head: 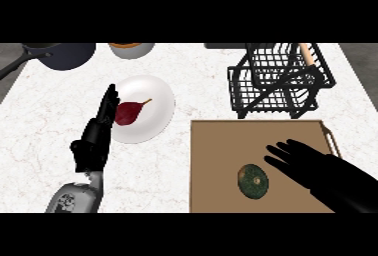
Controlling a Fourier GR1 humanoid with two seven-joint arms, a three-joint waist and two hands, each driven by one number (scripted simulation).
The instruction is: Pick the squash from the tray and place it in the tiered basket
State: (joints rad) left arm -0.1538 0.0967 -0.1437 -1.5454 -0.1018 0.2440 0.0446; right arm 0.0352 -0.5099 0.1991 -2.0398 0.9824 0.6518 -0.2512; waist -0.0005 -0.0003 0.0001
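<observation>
A dark green round squash (252,181) lies on the brown wooden tray (218,145), towards its near side. My right hand (314,167) hovers over the tray just right of the squash, fingers spread and straight, holding nothing. The black wire tiered basket (279,80) stands beyond the tray at the back right. At the left, my left hand (96,135) rests with fingers straight, pointing away from me, beside a white plate.
A white plate (151,107) with a dark red leaf-like item (130,113) sits left of the tray. A dark pan (63,54) and a bowl (131,49) stand along the back edge of the marble counter.
</observation>
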